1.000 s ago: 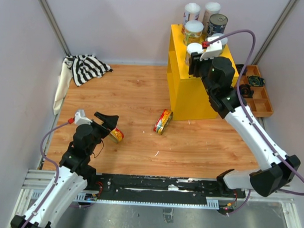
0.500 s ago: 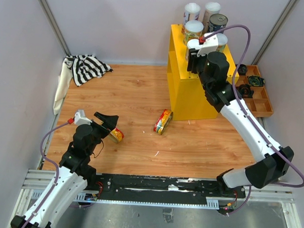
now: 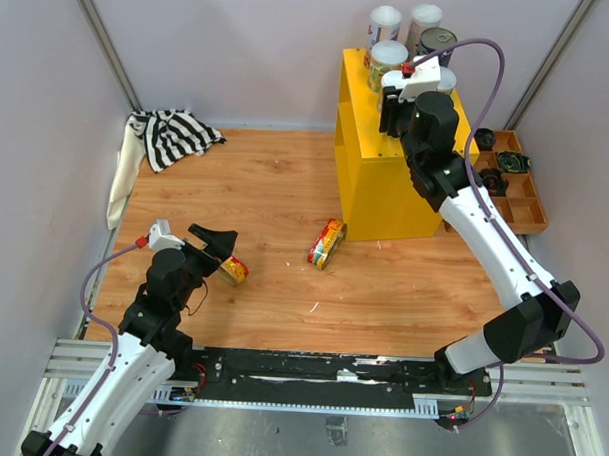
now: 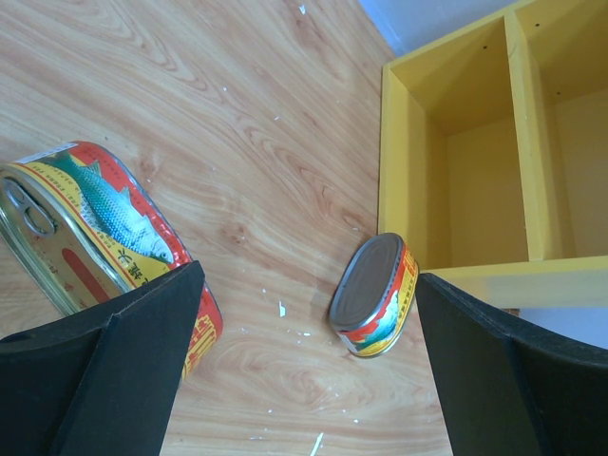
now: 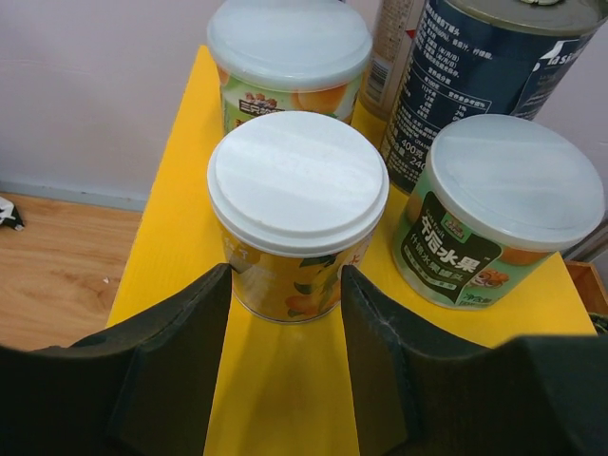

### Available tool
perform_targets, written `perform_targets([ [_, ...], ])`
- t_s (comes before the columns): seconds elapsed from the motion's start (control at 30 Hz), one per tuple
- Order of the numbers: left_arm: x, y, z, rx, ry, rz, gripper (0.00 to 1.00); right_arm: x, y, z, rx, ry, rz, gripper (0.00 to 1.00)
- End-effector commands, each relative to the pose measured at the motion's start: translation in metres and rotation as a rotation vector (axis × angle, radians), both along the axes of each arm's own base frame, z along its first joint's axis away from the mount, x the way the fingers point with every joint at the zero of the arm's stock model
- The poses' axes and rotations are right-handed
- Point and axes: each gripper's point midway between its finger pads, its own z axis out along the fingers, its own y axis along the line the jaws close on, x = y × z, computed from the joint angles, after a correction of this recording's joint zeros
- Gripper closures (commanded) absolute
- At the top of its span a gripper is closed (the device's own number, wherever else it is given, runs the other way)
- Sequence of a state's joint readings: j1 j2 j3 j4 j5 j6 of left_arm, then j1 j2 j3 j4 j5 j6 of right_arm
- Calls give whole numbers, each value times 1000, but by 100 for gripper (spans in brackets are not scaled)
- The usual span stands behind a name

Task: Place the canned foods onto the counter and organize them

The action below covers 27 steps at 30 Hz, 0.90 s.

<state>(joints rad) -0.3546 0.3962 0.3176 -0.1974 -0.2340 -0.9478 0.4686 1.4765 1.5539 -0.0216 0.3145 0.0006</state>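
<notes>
The counter [image 3: 371, 180] is a tall yellow box at the back right. Several cans stand on its top, among them a dark one [image 5: 484, 76] and a green-labelled one [image 5: 494, 218]. My right gripper [image 5: 285, 285] is part open at a white-lidded yellow can [image 5: 296, 204], which stands upright on the counter top [image 5: 285, 380] in front of another white-lidded can [image 5: 288, 57]. My left gripper [image 4: 309, 361] hangs open low over the floor. One yellow-and-red fish can [image 4: 85, 228] lies by its left finger. A second fish can [image 4: 375, 294] lies on its side near the counter's base.
A striped cloth [image 3: 173, 135] lies crumpled at the back left corner. A brown wooden tray [image 3: 514, 185] with black round parts sits right of the counter. In the left wrist view the counter [image 4: 408, 161] shows open shelf compartments.
My right gripper has slid the white-lidded can farther back across the counter top, closer to the other cans. The left arm and both fish cans have not moved.
</notes>
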Motion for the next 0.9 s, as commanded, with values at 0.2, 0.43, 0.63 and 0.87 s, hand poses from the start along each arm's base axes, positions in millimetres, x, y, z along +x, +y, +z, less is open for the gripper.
perform_targets([
  [0.2,1,6,-1,12,2,24,2,14,-15,13,29,-26,-34,50],
  [0.43,3,5,0,22,4,23,2,18,-13,12,23,-21,-20,50],
  [0.63,4,5,2,24,1,23,2,22,-12,10,20,-16,-11,50],
  [0.87,5,6,4,31,-1,26,2,23,-9,9,22,-13,3,48],
])
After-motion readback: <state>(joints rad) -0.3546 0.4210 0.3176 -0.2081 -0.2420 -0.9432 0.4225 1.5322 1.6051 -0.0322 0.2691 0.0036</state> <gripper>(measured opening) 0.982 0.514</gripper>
